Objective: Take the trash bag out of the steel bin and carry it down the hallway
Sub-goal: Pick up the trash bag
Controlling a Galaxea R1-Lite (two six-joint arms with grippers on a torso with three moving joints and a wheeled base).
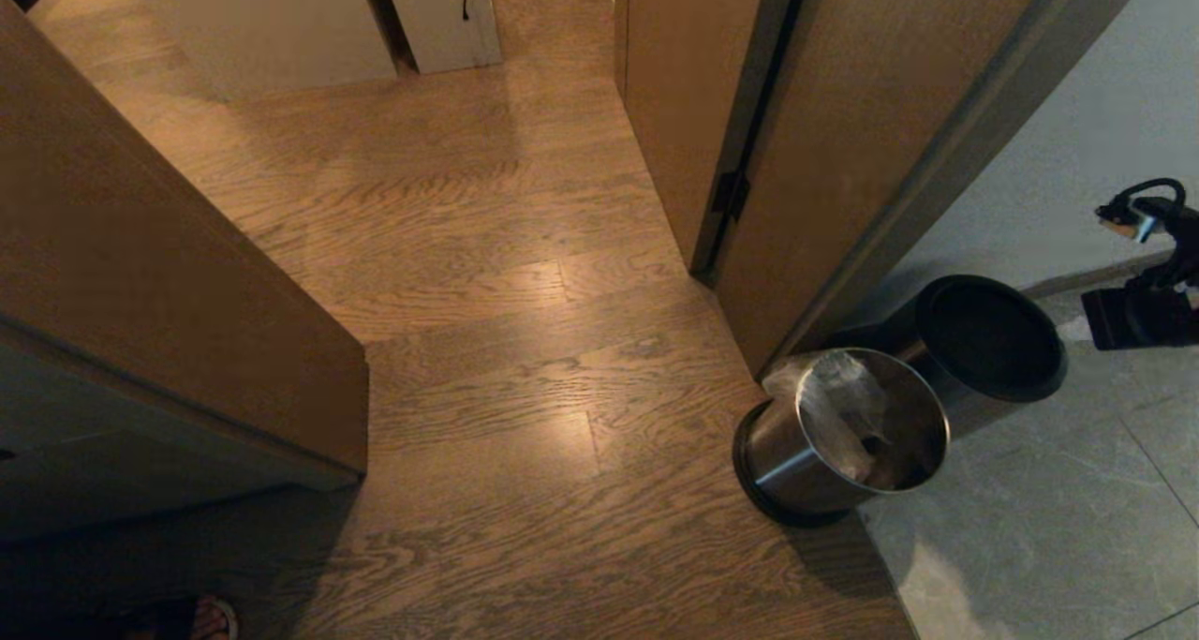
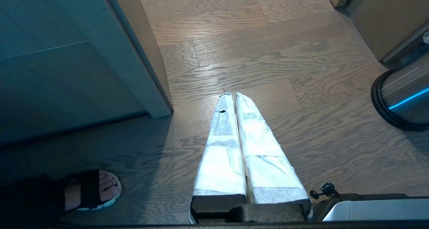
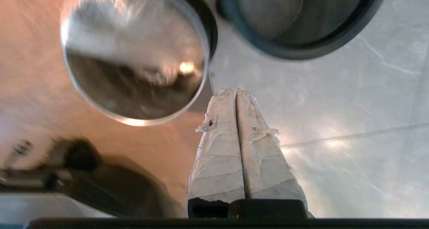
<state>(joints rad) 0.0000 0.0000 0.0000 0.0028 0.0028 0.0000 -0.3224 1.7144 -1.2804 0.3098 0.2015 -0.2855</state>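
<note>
The steel bin (image 1: 796,462) stands open-topped where the wood floor meets the grey tiles. The crinkled, translucent trash bag (image 1: 840,408) sits inside it, against the inner wall. In the right wrist view the bin's mouth (image 3: 100,98) and the bag (image 3: 134,31) are blurred. My right gripper (image 3: 234,91) hangs above the floor beside the bin's rim, shut, with nothing between its white-wrapped fingers. The right arm (image 1: 1138,317) shows at the head view's right edge. My left gripper (image 2: 233,95) is shut and empty, parked over the wood floor, with the bin (image 2: 402,98) off to one side.
The bin's black-rimmed top section (image 1: 988,345) stands on the grey hallway tiles (image 1: 1030,546) just behind the bin. A wooden door and frame (image 1: 843,153) rise close behind both. A cabinet corner (image 1: 187,340) stands at the left. A person's sandalled foot (image 2: 97,190) rests on the wood floor.
</note>
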